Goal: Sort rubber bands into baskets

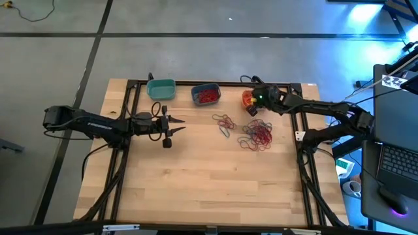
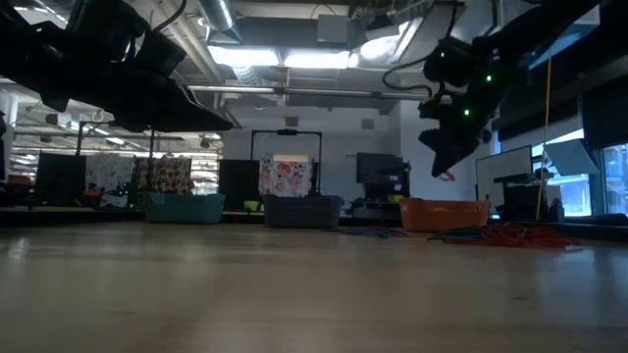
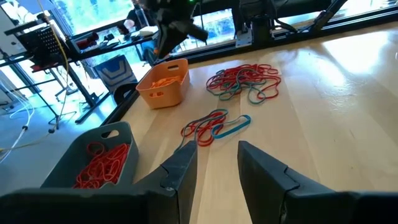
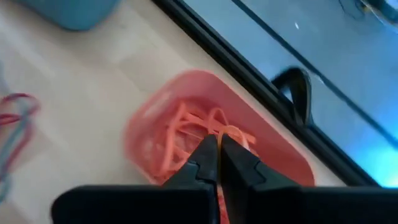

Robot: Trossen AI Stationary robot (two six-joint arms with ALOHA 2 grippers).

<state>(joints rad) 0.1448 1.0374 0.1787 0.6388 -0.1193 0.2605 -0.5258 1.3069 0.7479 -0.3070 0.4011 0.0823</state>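
My right gripper hangs over the orange basket, shut on an orange rubber band; the basket stands at the table's far right with more orange bands in it. The slate blue basket holds red bands, and the teal basket stands to its left. Loose rubber bands lie in a big red pile and a smaller red and blue group. My left gripper waits open above the table, left of the small group, holding nothing. My right gripper pinches an orange rubber band between its two fingertips, coming slanting down from above. A bit of the band hangs below the fingertips, clear of the orange basket beneath it.
Black frame rails run along the table's far edge just behind the baskets. Bare wood fills the near half of the table. A desk with a keyboard stands off the table's right side.
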